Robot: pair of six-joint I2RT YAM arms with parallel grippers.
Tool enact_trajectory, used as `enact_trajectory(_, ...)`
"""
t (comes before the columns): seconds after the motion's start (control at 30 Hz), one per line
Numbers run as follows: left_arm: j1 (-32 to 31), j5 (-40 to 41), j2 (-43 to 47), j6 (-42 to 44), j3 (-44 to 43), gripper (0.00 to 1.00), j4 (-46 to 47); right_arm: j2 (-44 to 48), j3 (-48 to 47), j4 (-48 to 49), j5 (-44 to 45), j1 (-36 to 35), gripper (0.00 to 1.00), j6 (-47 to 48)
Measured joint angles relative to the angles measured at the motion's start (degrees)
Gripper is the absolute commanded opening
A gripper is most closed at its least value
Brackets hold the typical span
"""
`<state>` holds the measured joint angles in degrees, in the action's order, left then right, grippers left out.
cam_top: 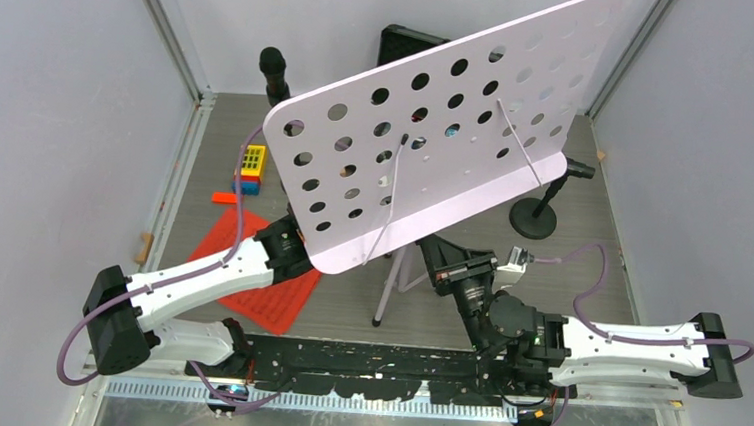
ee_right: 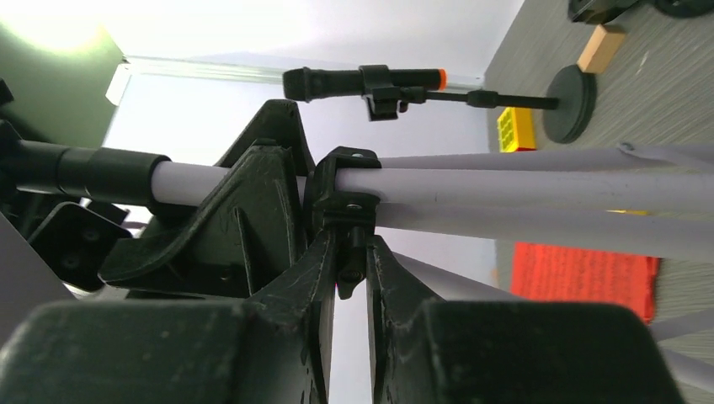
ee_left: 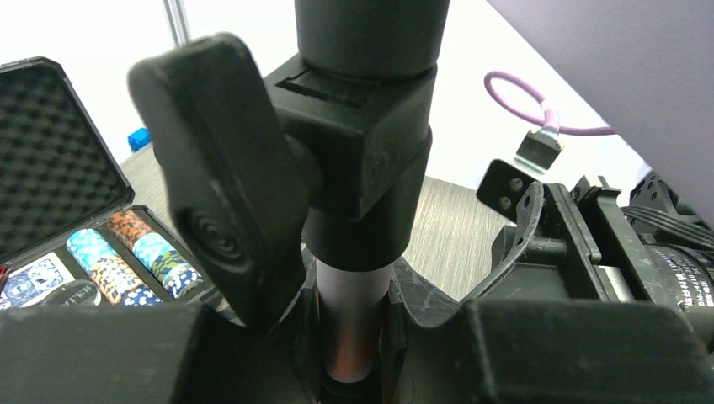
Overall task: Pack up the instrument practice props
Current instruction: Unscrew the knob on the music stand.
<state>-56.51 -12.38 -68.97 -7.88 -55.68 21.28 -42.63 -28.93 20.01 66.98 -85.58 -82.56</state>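
The white hole-punched music rack [cam_top: 439, 127] stands tilted over the table middle on silver tripod legs [cam_top: 388, 284]. My left gripper [cam_top: 290, 247] reaches under the rack's middle. In the left wrist view it [ee_left: 354, 316] is shut on the rack's silver pole [ee_left: 354, 290], just below a black clamp with a knob [ee_left: 223, 210]. My right gripper [cam_top: 447, 260] is shut on a small black collar [ee_right: 349, 215] where the silver legs [ee_right: 539, 189] meet. Red sheet-music pages [cam_top: 267, 291] lie under the left arm. One black microphone [cam_top: 274, 65] stands back left, the other [cam_top: 578, 170] at right on its round base [cam_top: 533, 220].
A black case of poker chips [ee_left: 126, 252] lies open behind the rack, its lid [cam_top: 405, 43] showing in the top view. Yellow and blue toy blocks [cam_top: 252, 162] and an orange piece [cam_top: 224, 198] lie back left. A wooden block [ee_right: 604, 46] lies near a microphone base [ee_right: 568, 105]. Grey walls close three sides.
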Motion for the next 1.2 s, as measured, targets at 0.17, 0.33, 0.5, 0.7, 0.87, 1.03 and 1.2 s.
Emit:
enact_trajectory(0.17, 0.0, 0.0, 0.0, 0.0, 0.0, 0.0, 0.0, -0.4, -1.1, -0.4, -0.2, 0.0, 0.0, 11.1)
enact_trajectory(0.33, 0.1, 0.0, 0.0, -0.2, 0.0, 0.0, 0.0, -2.3, -2.7, 1.5, -0.4, 0.0, 0.0, 26.3)
enact_trajectory(0.5, 0.4, 0.3, 0.3, -0.6, 0.0, 0.0, -0.4, -3.9, -3.7, 5.0, -2.4, 0.2, 0.0, 47.3)
enact_trajectory(0.7, 0.4, 0.4, 0.5, -0.7, 0.0, 0.0, -0.6, -3.8, -4.5, 5.4, -7.7, 0.3, 0.07, 70.2)
enact_trajectory(0.87, 0.4, 0.3, 0.7, -0.7, 0.1, 0.0, -0.8, -3.7, -8.5, -4.3, -13.9, 0.7, 0.06, 89.7)
enact_trajectory(1.03, 0.3, 0.2, 0.7, -0.6, 0.1, 0.0, -0.8, -4.8, -12.9, -14.1, -17.5, 0.7, 0.0, 105.1)
enact_trajectory(1.2, 0.3, 0.2, 0.7, -0.7, 0.2, 0.0, -0.8, -7.3, -16.8, -21.9, -18.6, 0.2, 0.0, 119.3)
